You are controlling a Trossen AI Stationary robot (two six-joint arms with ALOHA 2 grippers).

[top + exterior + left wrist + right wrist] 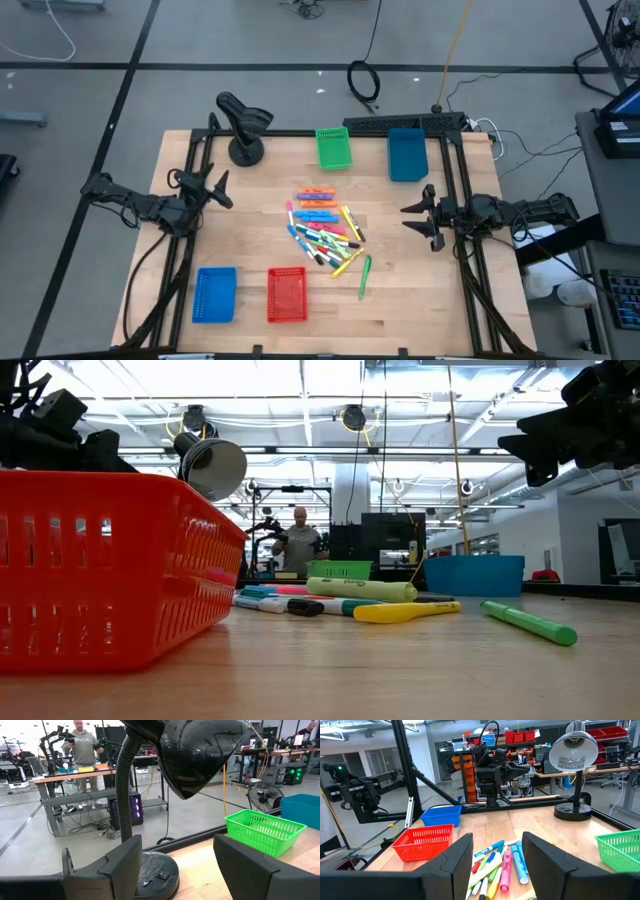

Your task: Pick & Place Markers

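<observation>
A pile of markers (325, 225) in orange, pink, blue, green and yellow lies flat on the wooden table's middle, also seen in the low view (340, 598) and the right wrist view (497, 867). One green marker (365, 277) lies apart on the pile's near right. My left gripper (227, 190) hovers open at the table's left edge, pointing level toward the lamp and the table's far side. My right gripper (407, 217) hovers open at the right edge, pointing level at the pile. Nothing sits between either pair of fingers.
A green basket (334, 148) and a dark blue bin (407, 153) stand at the far edge. A blue basket (215, 294) and a red basket (287, 294) stand near the front. A black desk lamp (243, 125) stands at the far left corner. A person stands far behind the table.
</observation>
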